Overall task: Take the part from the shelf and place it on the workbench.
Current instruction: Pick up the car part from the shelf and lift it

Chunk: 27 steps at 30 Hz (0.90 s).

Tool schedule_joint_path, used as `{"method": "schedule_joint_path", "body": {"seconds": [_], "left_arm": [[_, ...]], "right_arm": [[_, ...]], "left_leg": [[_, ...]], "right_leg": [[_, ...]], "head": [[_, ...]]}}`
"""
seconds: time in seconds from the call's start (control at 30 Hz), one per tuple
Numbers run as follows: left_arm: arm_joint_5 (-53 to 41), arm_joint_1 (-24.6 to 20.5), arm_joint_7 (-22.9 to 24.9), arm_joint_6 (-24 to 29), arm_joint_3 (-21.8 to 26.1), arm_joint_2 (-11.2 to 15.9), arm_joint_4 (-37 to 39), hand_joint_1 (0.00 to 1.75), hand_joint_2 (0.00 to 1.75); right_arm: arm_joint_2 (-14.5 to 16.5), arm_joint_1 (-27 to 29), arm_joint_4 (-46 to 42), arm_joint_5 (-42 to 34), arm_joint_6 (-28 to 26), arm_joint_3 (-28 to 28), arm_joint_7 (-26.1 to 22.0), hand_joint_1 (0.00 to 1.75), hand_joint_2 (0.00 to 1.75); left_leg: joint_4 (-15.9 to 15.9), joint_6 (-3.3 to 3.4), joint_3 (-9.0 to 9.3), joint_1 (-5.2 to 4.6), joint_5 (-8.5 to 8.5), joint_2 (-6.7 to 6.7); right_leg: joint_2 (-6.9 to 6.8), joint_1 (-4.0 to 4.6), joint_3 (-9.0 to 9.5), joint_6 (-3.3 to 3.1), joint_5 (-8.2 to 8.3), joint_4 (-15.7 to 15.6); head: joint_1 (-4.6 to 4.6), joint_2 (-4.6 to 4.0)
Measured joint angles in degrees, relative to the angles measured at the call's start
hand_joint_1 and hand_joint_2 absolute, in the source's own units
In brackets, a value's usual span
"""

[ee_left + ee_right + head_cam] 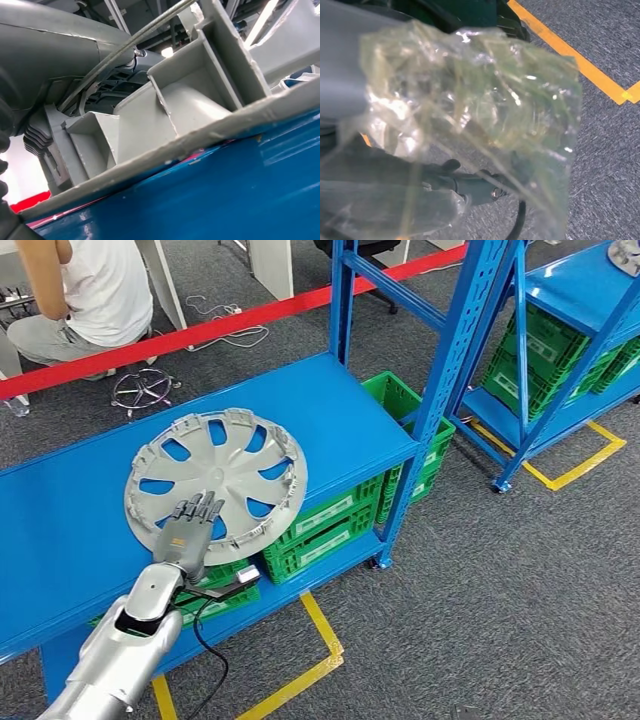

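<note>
The part, a grey wheel cover (216, 483), is seen lying flat on the blue shelf (60, 530), ribbed inner side up, its near edge reaching the shelf's front lip; green crates (332, 525) are stacked on the level below, towards four o'clock of the cover. The left hand (189, 530) is laid on the cover's rim at about seven o'clock, its fingers (198, 507) held together and stretched flat over the plastic; whether the thumb is hooked under the rim cannot be told, though the left wrist view shows the rim (181, 150) lying just above the blue surface. The step in hand is judged to be the grasp, with the lift not yet begun; a firm pinch of the rim is called for next, then a level raise clear of the blue upright (445, 390) at three o'clock. The right hand (395, 200) is veiled by crumpled clear film (471, 115); its pose cannot be told.
</note>
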Motion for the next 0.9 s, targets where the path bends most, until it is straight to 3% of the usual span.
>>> {"method": "schedule_joint_path", "body": {"seconds": [0.07, 0.17, 0.2, 0.5, 0.9], "left_arm": [[-0.02, -0.46, -0.25, 0.35, 0.11, -0.04, 0.87, 0.07, 1.75], [-0.08, -0.95, -0.69, 1.06, 0.21, -0.15, 1.90, 1.37, 1.75], [-0.09, -1.04, -0.88, 1.24, 0.22, -0.18, 2.14, 1.74, 1.75], [0.92, -0.46, -3.29, 2.26, 0.25, -1.06, 2.18, 1.75, 1.75], [3.11, 2.46, -6.13, 2.45, -1.01, -2.80, -4.18, 1.75, 1.75]], "right_arm": [[0.00, -0.01, 0.00, 0.24, -0.07, -0.01, 0.02, 0.00, 0.00], [0.01, 0.00, 0.00, 0.55, -0.26, -0.03, 0.04, 0.00, 0.00], [0.02, 0.00, 0.00, 0.63, -0.32, -0.03, 0.04, 0.00, 0.00], [0.15, 0.04, 0.00, 1.59, -0.50, -0.06, 0.05, 0.00, 0.00], [0.17, 0.19, 0.00, 1.74, -0.89, -0.16, -0.06, 0.00, 0.00]], "left_leg": [[0.00, 0.00, 0.02, 0.00, 0.01, 0.00], [0.00, 0.00, 0.07, 0.00, 0.01, 0.00], [0.00, 0.00, 0.09, 0.00, 0.02, 0.00], [0.00, 0.06, 0.12, 0.00, 0.08, -0.12], [0.02, 0.06, 0.09, -0.01, 0.05, -0.09]], "right_leg": [[0.00, 0.00, 0.02, 0.00, 0.00, 0.00], [0.00, 0.00, 0.07, 0.01, 0.01, 0.00], [0.00, 0.00, 0.09, 0.01, 0.01, 0.00], [-0.19, 0.00, 0.19, 0.02, 0.03, -0.01], [-0.04, -0.01, 0.10, 0.02, 0.08, 0.00]], "head": [[-0.01, 0.00], [0.00, 0.00], [0.00, 0.00], [0.00, 0.00], [0.01, 0.00]]}}
